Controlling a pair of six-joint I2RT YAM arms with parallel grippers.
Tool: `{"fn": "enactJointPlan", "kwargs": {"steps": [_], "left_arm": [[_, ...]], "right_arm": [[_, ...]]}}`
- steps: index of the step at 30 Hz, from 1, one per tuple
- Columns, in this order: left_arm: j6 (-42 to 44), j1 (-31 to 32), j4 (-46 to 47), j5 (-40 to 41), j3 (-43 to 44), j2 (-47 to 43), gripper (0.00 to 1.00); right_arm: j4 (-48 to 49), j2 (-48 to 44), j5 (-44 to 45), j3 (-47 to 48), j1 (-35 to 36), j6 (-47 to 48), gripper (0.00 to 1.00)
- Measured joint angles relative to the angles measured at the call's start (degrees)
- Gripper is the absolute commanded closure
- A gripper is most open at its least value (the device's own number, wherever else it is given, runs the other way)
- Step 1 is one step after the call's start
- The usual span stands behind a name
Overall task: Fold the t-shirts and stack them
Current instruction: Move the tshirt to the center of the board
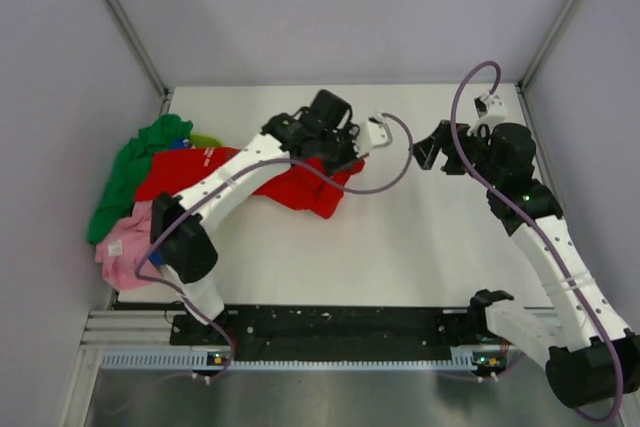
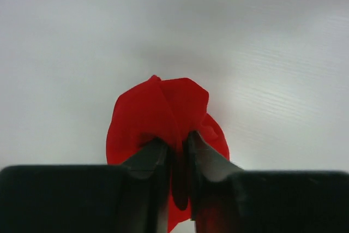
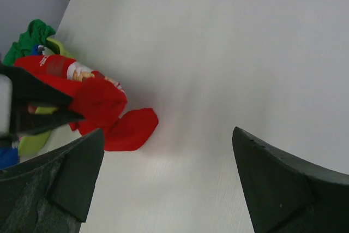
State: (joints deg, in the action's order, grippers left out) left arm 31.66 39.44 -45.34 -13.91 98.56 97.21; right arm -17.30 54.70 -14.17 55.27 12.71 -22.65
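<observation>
Pinches a bunched fold of the red t-shirt (image 2: 163, 107) in the left gripper (image 2: 177, 141), fingers (image 2: 147, 162) closed tight on the cloth near the middle of the white table (image 1: 420, 247) (rest of the shirt trailing back toward the left edge, white print partly visible from the right wrist). Holds the right gripper (image 3: 169, 156) spread wide over the tabletop just right of the red cloth, gripping nothing. Has the green t-shirt (image 1: 130, 172) and pink t-shirt (image 1: 125, 242) heaped at the table's left edge, against the red one.
</observation>
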Motion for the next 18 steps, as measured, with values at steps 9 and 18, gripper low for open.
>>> {"fn": "enactJointPlan", "kwargs": {"steps": [9,18], "left_arm": [[2.2,6.5,-7.1,-4.0,2.2,6.0,0.01],[0.1,-19.8,-5.1,-0.3,-5.6,-9.9,0.01]], "right_arm": [[-5.4,2.2,6.4,0.0,-0.2,0.6,0.13],[-6.7,16.7,8.6,-0.1,13.6,5.3,0.09]]}}
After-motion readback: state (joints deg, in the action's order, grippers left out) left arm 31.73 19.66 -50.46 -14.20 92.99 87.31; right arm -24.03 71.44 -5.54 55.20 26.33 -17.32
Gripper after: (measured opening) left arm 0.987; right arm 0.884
